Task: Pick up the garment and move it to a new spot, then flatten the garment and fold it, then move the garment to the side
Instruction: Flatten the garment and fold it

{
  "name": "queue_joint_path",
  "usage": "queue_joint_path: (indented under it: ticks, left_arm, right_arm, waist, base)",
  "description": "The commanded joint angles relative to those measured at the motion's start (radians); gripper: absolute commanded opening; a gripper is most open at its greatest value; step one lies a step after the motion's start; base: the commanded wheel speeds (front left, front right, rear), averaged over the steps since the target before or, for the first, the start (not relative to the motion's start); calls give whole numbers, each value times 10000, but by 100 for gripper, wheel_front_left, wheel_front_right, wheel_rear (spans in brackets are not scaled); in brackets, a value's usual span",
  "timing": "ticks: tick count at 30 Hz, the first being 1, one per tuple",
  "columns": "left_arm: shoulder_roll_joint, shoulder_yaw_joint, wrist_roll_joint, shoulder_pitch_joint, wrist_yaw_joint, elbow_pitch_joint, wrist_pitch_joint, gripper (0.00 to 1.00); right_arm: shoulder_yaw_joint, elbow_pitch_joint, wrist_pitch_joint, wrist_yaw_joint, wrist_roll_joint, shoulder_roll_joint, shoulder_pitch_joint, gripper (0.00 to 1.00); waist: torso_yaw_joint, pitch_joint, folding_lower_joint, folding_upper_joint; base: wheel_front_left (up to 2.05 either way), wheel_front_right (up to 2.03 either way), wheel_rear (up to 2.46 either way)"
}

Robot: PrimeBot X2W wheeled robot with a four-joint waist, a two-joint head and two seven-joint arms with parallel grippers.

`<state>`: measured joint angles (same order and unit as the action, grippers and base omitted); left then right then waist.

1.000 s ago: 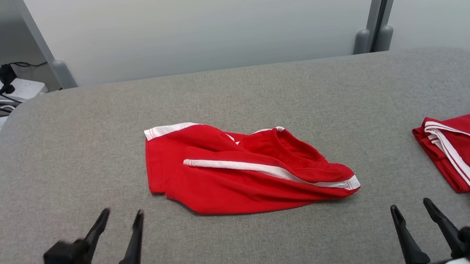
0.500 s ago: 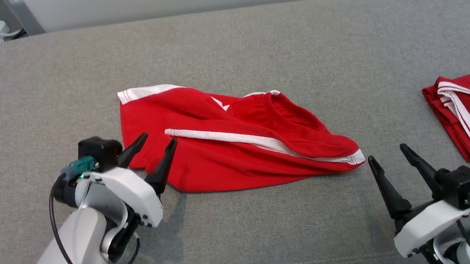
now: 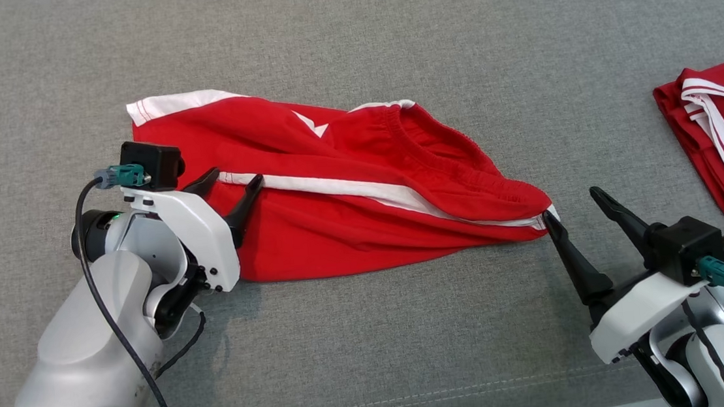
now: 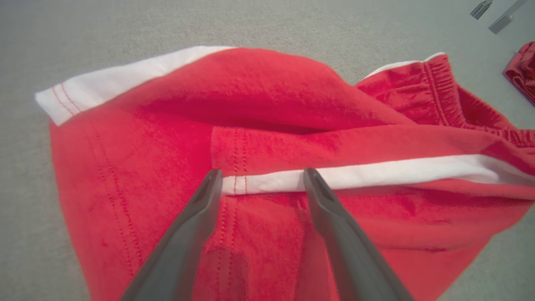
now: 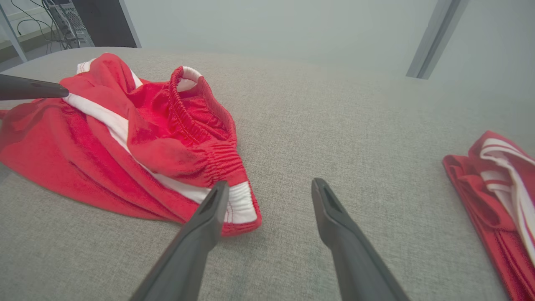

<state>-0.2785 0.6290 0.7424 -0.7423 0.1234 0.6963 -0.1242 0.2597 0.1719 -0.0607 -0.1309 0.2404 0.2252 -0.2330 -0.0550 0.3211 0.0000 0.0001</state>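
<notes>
The garment (image 3: 349,211) is a pair of red shorts with white side stripes, lying crumpled on the grey padded table (image 3: 347,34). My left gripper (image 3: 235,182) is open above its left part, the fingertips over the near end of the white stripe (image 4: 376,173). In the left wrist view the left gripper (image 4: 261,177) straddles that stripe on the garment (image 4: 146,167). My right gripper (image 3: 572,205) is open at the garment's right tip, its left finger (image 5: 209,209) over the white waistband corner (image 5: 240,202), the other over bare table. Nothing is gripped.
A second red garment with white trim (image 3: 723,139) lies folded at the table's right edge, also seen as the folded piece (image 5: 497,188) in the right wrist view. A grey post (image 5: 434,33) stands behind the table.
The head camera has tilted down. Both arms have reached forward: the left gripper from the front edge onto the garment's left part, the right gripper up to its right tip. Both stayed open.
</notes>
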Motion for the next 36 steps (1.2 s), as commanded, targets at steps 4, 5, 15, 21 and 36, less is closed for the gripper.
queue_joint_path:
  ticks: [4,5,15,21,36]
  left_arm:
    - [-676,259,588,-786,70,42,-125,100]
    - [-754,363,681,-847,70,75,-107,100]
    - [-1127,1345,1642,-1246,72,176,-22,81]
    - [-1285,1838,2029,-1334,72,33,182,0]
    - [-1778,2447,2435,-404,45,-849,1285,0]
  right_arm:
    - [486,-288,145,2,121,208,-448,100]
    - [570,-311,182,2,148,240,-501,100]
    - [1009,-230,427,2,315,388,-864,100]
    - [1245,-127,547,2,435,463,-970,0]
    - [304,-991,233,2,887,338,521,0]
  waist:
    - [-126,209,0,-1]
    - [-142,237,0,-1]
    - [-213,460,0,-1]
    - [-215,486,0,-1]
    - [83,-17,0,-1]
  base:
    - [0,0,0]
    - [0,0,0]
    - [0,0,0]
    - [0,0,0]
    - [0,0,0]
